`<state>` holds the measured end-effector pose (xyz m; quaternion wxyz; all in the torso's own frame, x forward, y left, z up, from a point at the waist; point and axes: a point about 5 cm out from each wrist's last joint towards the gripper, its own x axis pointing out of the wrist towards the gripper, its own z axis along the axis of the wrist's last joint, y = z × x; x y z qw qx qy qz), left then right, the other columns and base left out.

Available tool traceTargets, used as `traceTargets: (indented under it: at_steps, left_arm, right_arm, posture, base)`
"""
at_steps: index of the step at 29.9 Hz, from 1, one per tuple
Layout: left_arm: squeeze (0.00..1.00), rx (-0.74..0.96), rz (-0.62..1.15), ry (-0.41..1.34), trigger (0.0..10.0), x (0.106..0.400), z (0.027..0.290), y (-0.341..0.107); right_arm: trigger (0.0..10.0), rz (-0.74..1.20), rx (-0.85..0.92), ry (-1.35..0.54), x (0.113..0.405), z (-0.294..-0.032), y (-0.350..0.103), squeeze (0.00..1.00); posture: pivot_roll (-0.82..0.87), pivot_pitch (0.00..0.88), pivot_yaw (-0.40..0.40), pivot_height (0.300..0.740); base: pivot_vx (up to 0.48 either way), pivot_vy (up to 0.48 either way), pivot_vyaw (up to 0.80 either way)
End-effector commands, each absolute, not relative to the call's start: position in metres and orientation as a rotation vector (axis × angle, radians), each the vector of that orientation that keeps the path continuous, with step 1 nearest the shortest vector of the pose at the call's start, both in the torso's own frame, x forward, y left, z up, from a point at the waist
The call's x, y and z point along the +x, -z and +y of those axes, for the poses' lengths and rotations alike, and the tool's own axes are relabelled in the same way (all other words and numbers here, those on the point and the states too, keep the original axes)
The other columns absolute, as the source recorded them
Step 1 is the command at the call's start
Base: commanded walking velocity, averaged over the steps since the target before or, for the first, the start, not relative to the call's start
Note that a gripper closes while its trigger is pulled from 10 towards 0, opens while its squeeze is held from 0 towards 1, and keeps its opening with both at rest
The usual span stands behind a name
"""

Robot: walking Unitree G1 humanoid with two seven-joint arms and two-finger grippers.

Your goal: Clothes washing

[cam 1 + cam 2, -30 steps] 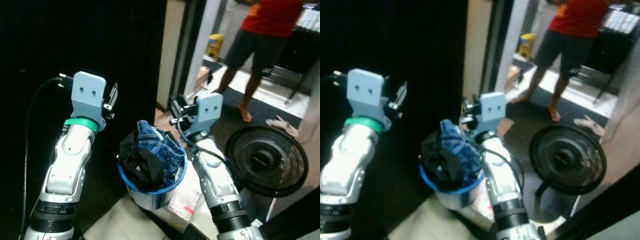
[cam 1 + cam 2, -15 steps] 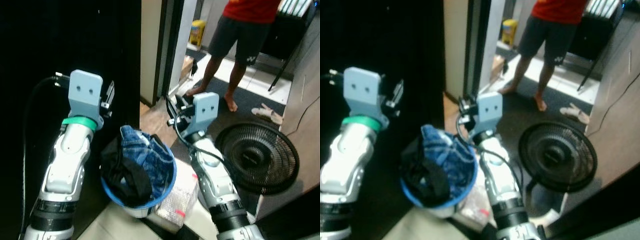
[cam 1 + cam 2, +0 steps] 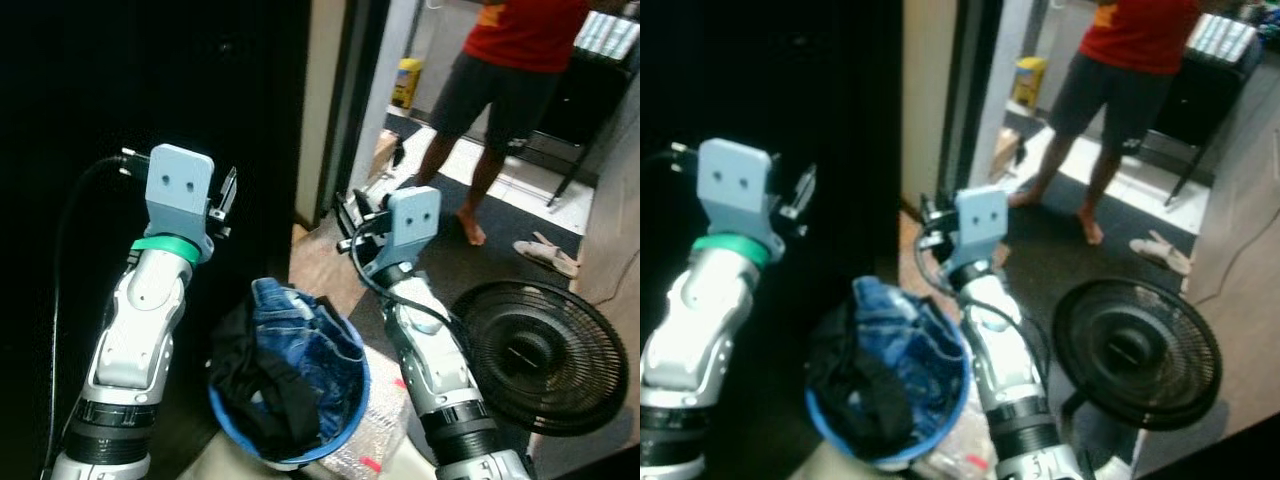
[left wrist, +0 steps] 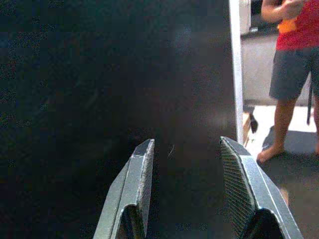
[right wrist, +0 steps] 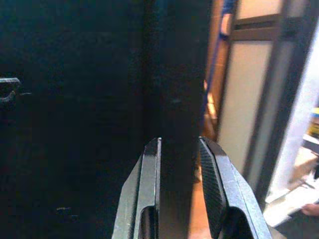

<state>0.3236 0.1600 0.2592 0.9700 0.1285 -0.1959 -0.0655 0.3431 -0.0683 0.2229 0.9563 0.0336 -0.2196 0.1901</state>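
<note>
The blue basket (image 3: 345, 440) of jeans and dark clothes (image 3: 290, 375) is sitting lower between the arms than a moment ago; the camera is shifting as the robot walks. The left gripper (image 4: 187, 191) and right gripper (image 5: 179, 191) are hanging parted and empty, so nothing is being carried.

Head stereo pair looks forward and down from above both arms, near enough that the forearms run off the bottom edge. Both eyes share the blue basket (image 3: 290, 400), the floor fan (image 3: 540, 355), the doorway and the person (image 3: 505, 90) beyond; right eye offset sideways. Left wrist cam sights along the left claw (image 4: 187, 184), fingers apart, facing a dark panel (image 4: 99, 99) close ahead, same person at the edge. Right wrist cam sights along the right claw (image 5: 179, 184), narrow gap, facing that dark surface and the door frame (image 5: 279, 99).
</note>
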Motion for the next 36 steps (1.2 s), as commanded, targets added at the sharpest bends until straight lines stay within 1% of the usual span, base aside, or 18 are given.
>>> traceTargets:
  at_steps: [1,2,3,4,5,6,7,8,9,10,11,13,16,19,27,29,31,36]
  left_arm:
    - [0.0,0.282,-0.338,0.224,10.0,0.323,0.152,-0.24]
    - [0.0,0.303,-0.312,0.266,10.0,0.321,0.15,-0.232]
    - [0.0,0.303,-0.312,0.266,10.0,0.321,0.15,-0.232]
    - [0.0,0.343,-0.257,0.32,10.0,0.318,0.145,-0.212]
    - [0.0,0.343,-0.257,0.32,10.0,0.318,0.145,-0.212]
    - [0.0,0.379,-0.202,0.374,10.0,0.312,0.14,-0.19]
    - [0.0,0.379,-0.202,0.374,10.0,0.312,0.14,-0.19]
    - [0.0,0.389,-0.152,0.409,10.0,0.306,0.136,-0.169]
    - [0.0,0.389,-0.152,0.409,10.0,0.306,0.136,-0.169]
    - [0.0,0.405,-0.116,0.433,10.0,0.3,0.133,-0.152]
    - [0.0,0.405,-0.116,0.433,10.0,0.3,0.133,-0.152]
    - [0.0,0.461,-0.064,0.466,10.0,0.291,0.129,-0.128]
    - [0.0,0.5,-0.047,0.488,10.0,0.288,0.127,-0.119]
    - [0.0,0.553,0.011,0.565,10.0,0.279,0.12,-0.097]
    - [0.0,0.548,0.03,0.572,10.0,0.277,0.117,-0.087]
    - [0.0,0.515,0.023,0.551,10.0,0.279,0.117,-0.09]
    - [0.0,0.434,0.015,0.496,10.0,0.284,0.12,-0.095]
    - [0.0,0.37,0.017,0.439,10.0,0.289,0.124,-0.096]
  right_arm:
    - [10.0,-0.401,0.057,-0.374,0.344,-0.073,-0.209,0.0]
    - [10.0,-0.387,0.053,-0.376,0.344,-0.073,-0.205,0.0]
    - [10.0,-0.387,0.053,-0.376,0.344,-0.073,-0.205,0.0]
    - [10.0,-0.34,0.037,-0.378,0.345,-0.074,-0.191,0.0]
    - [10.0,-0.34,0.037,-0.378,0.345,-0.074,-0.191,0.0]
    - [10.0,-0.281,0.034,-0.375,0.345,-0.075,-0.175,0.0]
    - [10.0,-0.281,0.034,-0.375,0.345,-0.075,-0.175,0.0]
    - [10.0,-0.221,0.034,-0.366,0.344,-0.078,-0.158,0.0]
    - [10.0,-0.221,0.034,-0.366,0.344,-0.078,-0.158,0.0]
    - [10.0,-0.174,0.026,-0.362,0.342,-0.081,-0.144,0.0]
    - [10.0,-0.174,0.026,-0.362,0.342,-0.081,-0.144,0.0]
    - [10.0,-0.107,0.015,-0.354,0.338,-0.085,-0.124,0.0]
    - [10.0,-0.086,0.003,-0.354,0.336,-0.086,-0.118,0.0]
    - [10.0,-0.054,-0.011,-0.344,0.334,-0.09,-0.108,0.0]
    - [10.0,-0.041,-0.024,-0.342,0.333,-0.091,-0.101,0.0]
    - [10.0,-0.043,-0.025,-0.344,0.333,-0.09,-0.101,0.0]
    - [10.0,-0.047,-0.025,-0.346,0.334,-0.09,-0.101,0.0]
    - [10.0,-0.044,-0.021,-0.348,0.333,-0.089,-0.098,0.0]
  posture:
    - [0.13,0.065,0.01,0.74]
    - [0.13,0.065,0.01,0.74]
    - [0.13,0.065,0.01,0.74]
    - [0.14,0.064,0.01,0.74]
    - [0.14,0.064,0.01,0.74]
    - [0.14,0.066,0.008,0.74]
    - [0.14,0.066,0.008,0.74]
    - [0.14,0.068,0.006,0.74]
    - [0.14,0.068,0.006,0.74]
    - [0.14,0.068,0.006,0.74]
    - [0.14,0.068,0.006,0.74]
    - [0.13,0.075,-0.002,0.74]
    - [0.13,0.075,-0.002,0.74]
    - [0.13,0.08,-0.007,0.74]
    - [0.13,0.085,-0.01,0.74]
    - [0.13,0.084,-0.009,0.74]
    - [0.13,0.084,-0.009,0.74]
    - [0.13,0.083,-0.009,0.74]
  base:
    - [0.0,0.0,0.0]
    - [0.0,0.0,0.0]
    - [0.0,0.0,0.0]
    - [0.0,0.0,0.0]
    - [0.0,0.0,0.0]
    - [0.0,0.0,0.0]
    - [0.0,0.0,0.0]
    - [0.0,0.0,0.0]
    - [0.0,0.0,0.0]
    - [0.0,0.0,0.0]
    - [0.0,0.0,0.0]
    - [0.0,0.0,0.0]
    - [0.0,0.0,0.0]
    - [0.0,0.0,0.0]
    - [0.0,0.0,0.0]
    - [0.0,0.0,0.0]
    - [0.0,0.0,0.0]
    - [0.0,0.0,0.0]
